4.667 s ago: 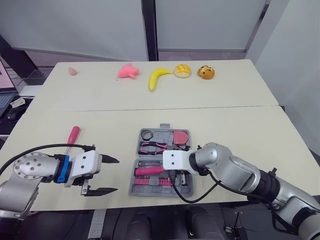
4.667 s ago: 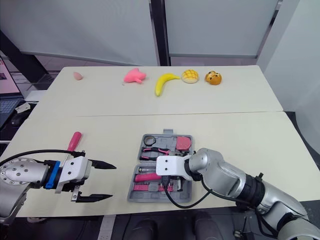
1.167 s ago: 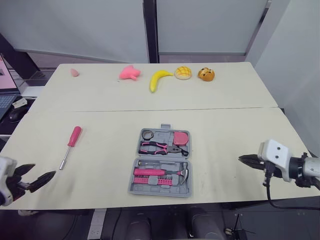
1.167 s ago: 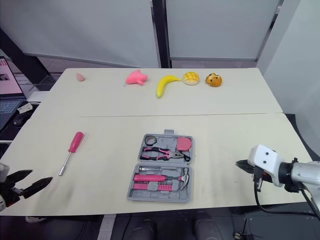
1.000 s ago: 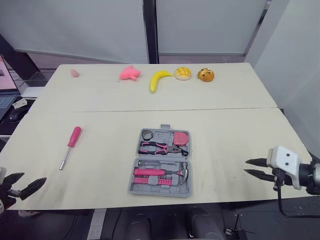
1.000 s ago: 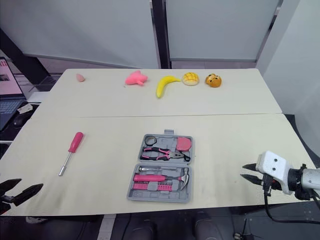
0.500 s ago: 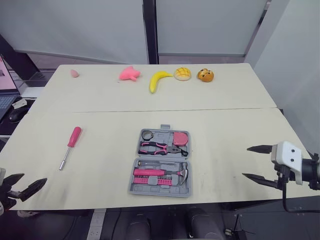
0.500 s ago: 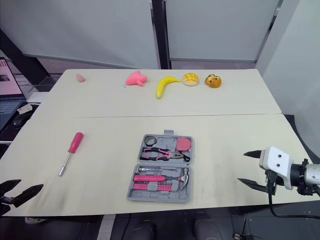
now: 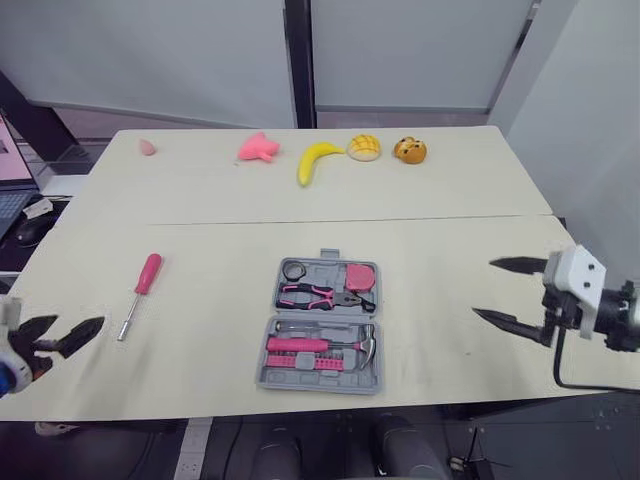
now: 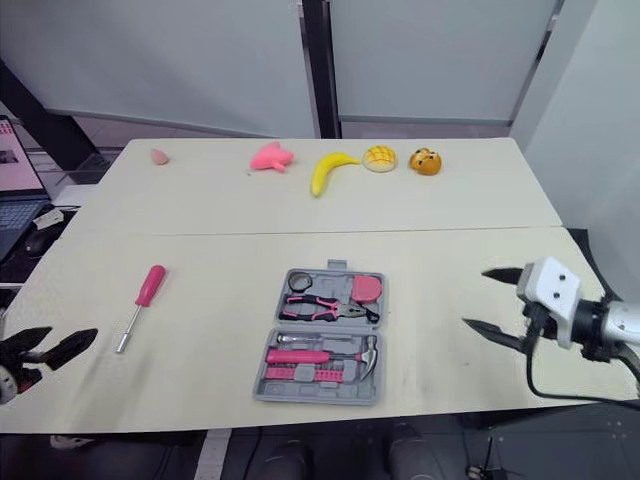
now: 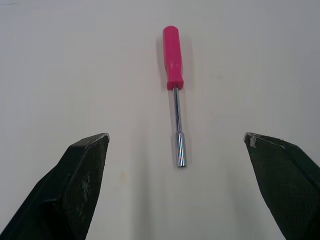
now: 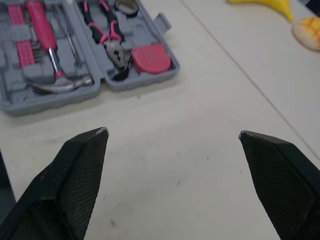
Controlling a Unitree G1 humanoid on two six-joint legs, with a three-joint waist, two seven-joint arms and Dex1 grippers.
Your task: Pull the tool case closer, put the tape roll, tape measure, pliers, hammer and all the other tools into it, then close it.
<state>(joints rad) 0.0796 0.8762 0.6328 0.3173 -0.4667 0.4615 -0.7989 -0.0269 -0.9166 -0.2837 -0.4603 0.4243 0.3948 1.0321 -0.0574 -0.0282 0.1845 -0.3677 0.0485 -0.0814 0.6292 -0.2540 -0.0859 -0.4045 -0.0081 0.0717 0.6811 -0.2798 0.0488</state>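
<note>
Tool case (image 9: 266, 372) low centre, lid open and nearly packed.
The pink screwdriver (image 9: 146, 274) lies loose at mid-left. The left gripper (image 9: 78, 324), lower left, wide open and empty, has crept toward it, likely the next pick; the right gripper (image 9: 482, 288), right edge, has spread wide, holding nothing.

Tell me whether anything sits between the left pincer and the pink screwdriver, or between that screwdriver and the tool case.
Nothing visible does. The left pincer is open and faces the pink screwdriver across bare table, and the same bare surface separates the screwdriver from the open tool case.
</note>
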